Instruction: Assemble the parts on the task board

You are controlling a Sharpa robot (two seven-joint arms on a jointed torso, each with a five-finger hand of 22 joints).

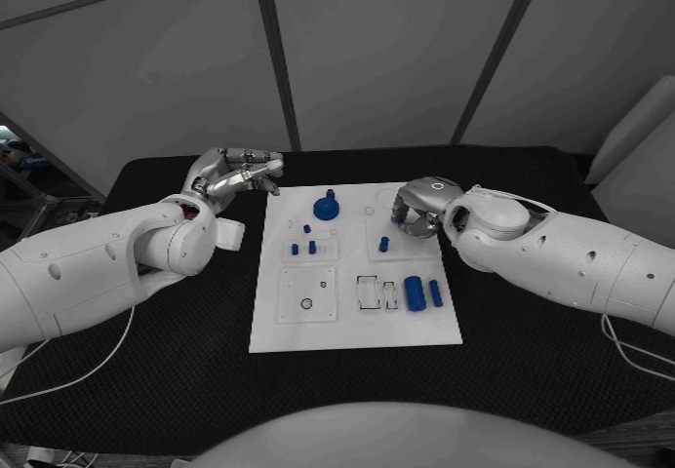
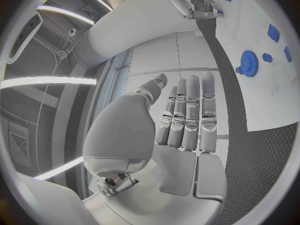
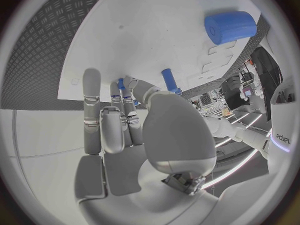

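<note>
Grey wall panels stand behind a black table point(image 1: 140, 370), and on its middle lies the white task board point(image 1: 355, 322), long side running away from the robot.

Left robot hand point(image 1: 236, 175) hovers just off the board's far left corner, over the black cloth. From its own wrist camera its fingers point(image 2: 190, 117) lie straight and side by side with nothing in them, so it is open and empty.

Right robot hand point(image 1: 419, 207) is down over the board's far right part, its fingers curled toward a small blue peg point(image 1: 382, 243) that stands upright in a raised square plate there. From the right wrist camera the fingertips point(image 3: 119, 92) sit close round a small blue piece point(image 3: 121, 83), but whether they truly pinch it I cannot tell.

On the board a blue gear point(image 1: 327, 207) sits near the far middle. Two little blue pegs point(image 1: 302, 248) stand in the small oblong plate on the left. Toward the right edge a thick blue cylinder point(image 1: 416, 292) lies on its side with a slimmer blue pin point(image 1: 436, 292) just beside it, and next to them are outlined rectangular slots point(image 1: 369, 292).
</note>
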